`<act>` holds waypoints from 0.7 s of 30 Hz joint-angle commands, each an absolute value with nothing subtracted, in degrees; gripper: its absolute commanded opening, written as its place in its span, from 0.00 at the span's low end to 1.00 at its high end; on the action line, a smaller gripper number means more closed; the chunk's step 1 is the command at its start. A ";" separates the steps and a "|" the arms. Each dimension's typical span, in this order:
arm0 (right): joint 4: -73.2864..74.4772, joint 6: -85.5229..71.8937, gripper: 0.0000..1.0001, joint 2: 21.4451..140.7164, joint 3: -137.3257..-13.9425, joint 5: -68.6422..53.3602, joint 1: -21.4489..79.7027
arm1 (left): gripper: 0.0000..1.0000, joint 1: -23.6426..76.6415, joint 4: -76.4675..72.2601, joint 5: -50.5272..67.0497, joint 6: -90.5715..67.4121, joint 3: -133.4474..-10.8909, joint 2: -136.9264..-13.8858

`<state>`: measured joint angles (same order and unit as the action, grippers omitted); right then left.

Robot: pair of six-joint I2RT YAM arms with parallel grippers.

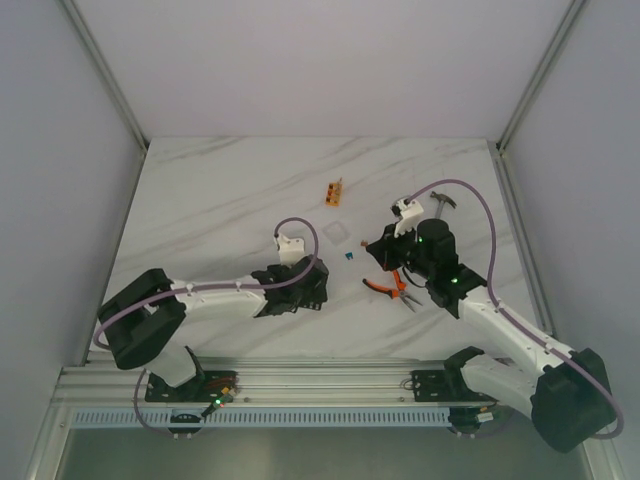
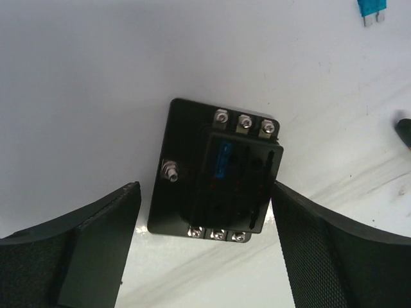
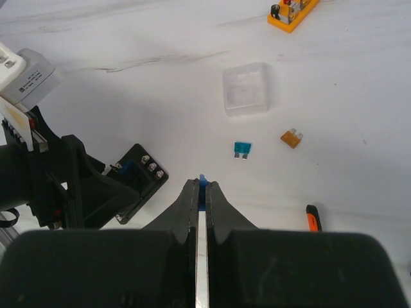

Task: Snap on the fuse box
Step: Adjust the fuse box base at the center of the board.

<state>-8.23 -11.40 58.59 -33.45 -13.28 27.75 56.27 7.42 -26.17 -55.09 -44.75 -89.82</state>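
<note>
- fuse box [image 2: 215, 173]: black plastic, squarish flat base plate with a raised slotted block on top. One blue fuse sits in a slot. Three shiny screws on each of two opposite edges, one more on a third edge.
- It lies flat on the desk [image 1: 220, 190], white with grey marble veins, smooth.
- left tool [image 2: 204, 191]: spread wide above the fuse box, one black textured finger on each side. One finger stands clear of the base plate edge. The other is just beside the raised block; contact unclear.
- right tool [image 3: 202, 190]: pressed together, pinching a thin blue piece [image 3: 202, 181], off to the right of the fuse box.
- clear lid [image 3: 245, 90]: translucent rounded square, beyond the fuse box, apart from it.
- teal fuse [image 3: 243, 149] and amber fuse [image 3: 292, 137]: tiny, loose, near the lid.
- orange block [image 3: 292, 11]: farther out than the lid.
- pliers [image 1: 388, 288]: orange handles, right of the fuse box.
- Bare desk lies left of and beyond the fuse box.
</note>
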 commanded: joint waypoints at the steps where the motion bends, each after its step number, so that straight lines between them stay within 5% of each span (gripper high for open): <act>1: -10.36 -12.13 0.00 58.77 -34.29 -14.47 27.78 | 0.94 56.90 11.55 -23.90 -58.71 -43.86 -87.14; 21: -6.39 -13.27 0.00 62.29 -36.02 -11.75 31.63 | 0.96 57.68 2.16 -15.90 -59.18 -42.69 -88.81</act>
